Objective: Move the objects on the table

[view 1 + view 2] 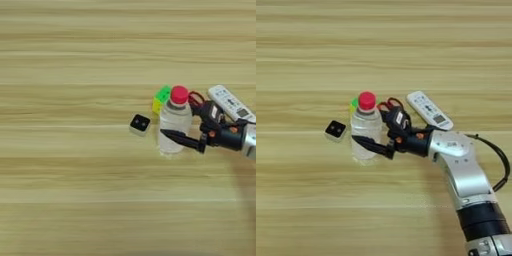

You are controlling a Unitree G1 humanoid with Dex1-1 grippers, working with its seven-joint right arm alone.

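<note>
A clear plastic bottle (173,116) with a red cap stands upright on the wooden table (75,175). My right gripper (367,125) comes in from the right and is partly open at it: one black finger crosses the bottle's near side, and the other sits at its far right shoulder. A green-and-yellow puzzle cube (161,97) lies just behind the bottle on its left. Red-handled scissors (389,105) show behind my gripper, mostly hidden by it. A small black square device (140,123) lies left of the bottle, and a white remote control (429,110) lies diagonally at the right.
My silver forearm (463,172) runs down to the bottom right corner, with a black cable (501,157) looping beside it. Bare wood spreads to the left, behind and in front of the cluster.
</note>
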